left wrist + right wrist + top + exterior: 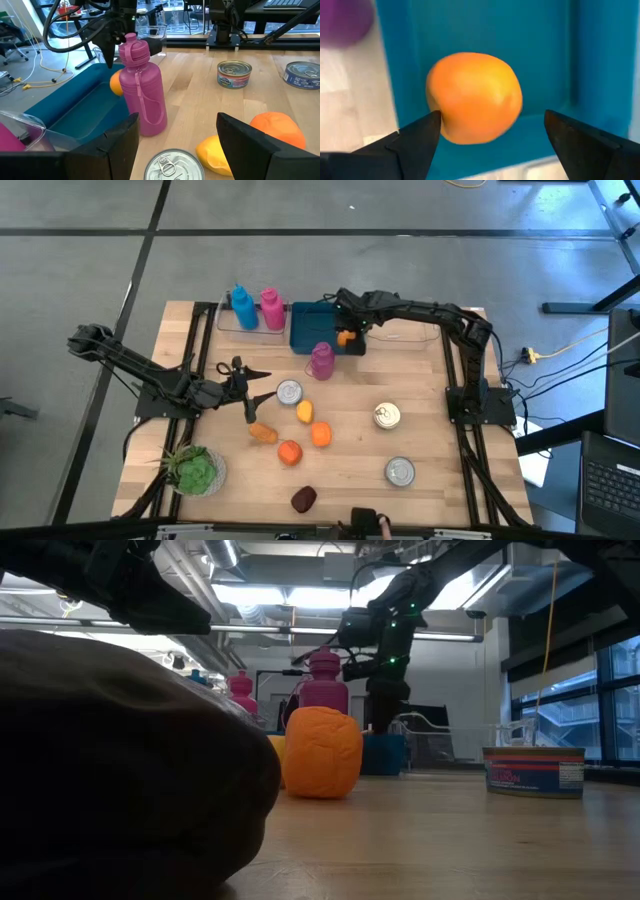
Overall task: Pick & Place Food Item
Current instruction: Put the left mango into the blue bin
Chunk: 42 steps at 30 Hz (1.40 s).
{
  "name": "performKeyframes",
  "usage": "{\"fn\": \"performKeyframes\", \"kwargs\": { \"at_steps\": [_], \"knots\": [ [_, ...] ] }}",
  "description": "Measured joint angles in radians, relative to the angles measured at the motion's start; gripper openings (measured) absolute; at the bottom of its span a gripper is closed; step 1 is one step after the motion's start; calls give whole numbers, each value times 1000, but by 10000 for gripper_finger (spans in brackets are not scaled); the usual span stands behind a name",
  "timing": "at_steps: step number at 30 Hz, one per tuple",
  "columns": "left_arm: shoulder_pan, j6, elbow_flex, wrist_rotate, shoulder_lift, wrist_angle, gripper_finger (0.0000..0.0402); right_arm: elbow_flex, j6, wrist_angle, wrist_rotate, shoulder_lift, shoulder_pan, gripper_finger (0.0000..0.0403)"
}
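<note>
We find the right gripper point(347, 337) reaching across the far end of the table, hanging at the front edge of the blue bin point(308, 326), at about 12 o'clock from the table's middle. From its wrist we see its two dark fingers point(415, 140) spread wide with an orange fruit point(474, 97) between them. One finger sits at or just beside the fruit's side; the other stands clear of it. We cannot tell whether the fruit touches the bin floor. The jaws are apart and clamp nothing.

The left gripper point(243, 388) hangs at 9 o'clock from the table's middle, its jaws parted and empty, pointed toward a silver can point(289, 392) just beside it. Its wrist view shows the purple bottle point(143, 82) upright next to the bin, at about 7 o'clock from the right gripper.

Other food lies on the wood near the middle: a yellow piece point(305, 412), an orange piece point(321, 434), a second orange piece point(290, 452) and an elongated orange one point(262, 433) at 6 o'clock from the left gripper. A dark red item point(303, 498) sits at the near edge, a green leafy plant point(196, 470) at 7 o'clock.

Two more cans point(387, 415) point(400, 471) stand at 4 o'clock. A blue bottle point(243, 307) and a pink bottle point(271, 308) stand in a clear tray point(226, 325) at 11 o'clock.
</note>
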Motion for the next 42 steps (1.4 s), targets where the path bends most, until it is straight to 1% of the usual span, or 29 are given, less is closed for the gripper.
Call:
{"fn": "performKeyframes", "kwargs": {
  "at_steps": [4,9,17,20,23,28,35,39,42],
  "knots": [
    [0,1,0,-1,0,0,253,0,1,0,7,-51,0,352],
    [0,3,0,-1,0,0,253,0,29,9,-1,-153,3,352],
    [0,-1,1,0,-1,8,253,-4,146,81,-125,-315,5,352],
    [0,-2,1,0,-2,8,253,-43,177,130,-170,-376,5,352],
    [0,-2,1,0,-2,8,253,-131,194,216,-185,-446,12,352],
    [0,-1,1,0,-2,8,253,-339,268,376,-193,-589,28,352],
    [0,-1,1,-1,-2,7,253,-605,443,660,-326,-759,103,352],
    [0,-1,1,-1,-2,8,253,-766,566,960,-420,-794,186,352],
    [0,0,1,-1,-2,8,253,-883,643,1209,-428,-787,265,352]
  ]
}}
